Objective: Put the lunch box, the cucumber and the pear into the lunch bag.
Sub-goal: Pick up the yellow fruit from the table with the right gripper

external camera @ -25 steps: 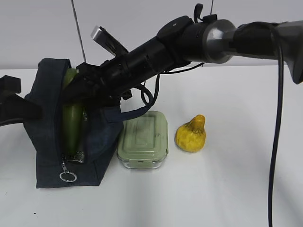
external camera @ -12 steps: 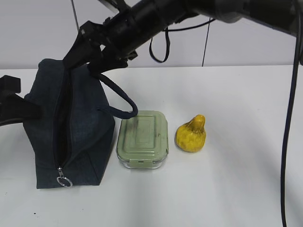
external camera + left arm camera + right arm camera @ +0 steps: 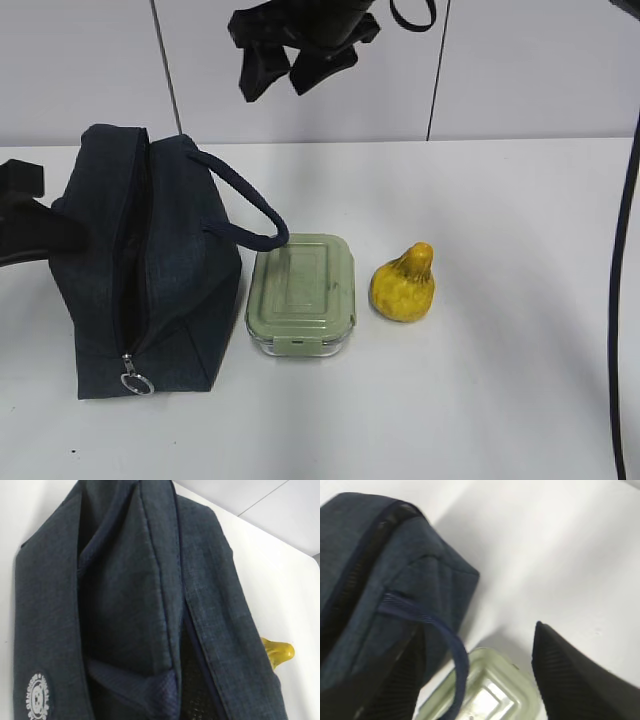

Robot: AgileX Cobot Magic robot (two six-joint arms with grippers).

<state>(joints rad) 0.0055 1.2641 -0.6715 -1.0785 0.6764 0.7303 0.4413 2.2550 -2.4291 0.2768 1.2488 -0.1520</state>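
Observation:
The navy lunch bag [image 3: 170,270] lies at the left with its top zipper open and the ring pull [image 3: 137,382] at the near end. The cucumber is hidden. The sage-lidded lunch box [image 3: 302,292] sits right of the bag, and the yellow pear [image 3: 404,284] right of the box. My right gripper [image 3: 277,88] is open and empty, high above the bag's far end; in the right wrist view [image 3: 477,635] it hangs over the lunch box [image 3: 495,692] and a bag handle [image 3: 455,650]. A black part of my left arm [image 3: 25,215] touches the bag's left side; its jaws are shut at the bag's edge.
The left wrist view is filled by the bag [image 3: 125,605] with its white round logo [image 3: 36,697], and the pear [image 3: 277,652] peeks out behind it. White table [image 3: 500,400] and a white wall [image 3: 540,60] behind. A black cable [image 3: 625,300] hangs at the right edge.
My right gripper has lifted up out of the bag, empty and open. The cucumber seen in the bag's opening a second ago no longer shows. The bag's opening has narrowed.

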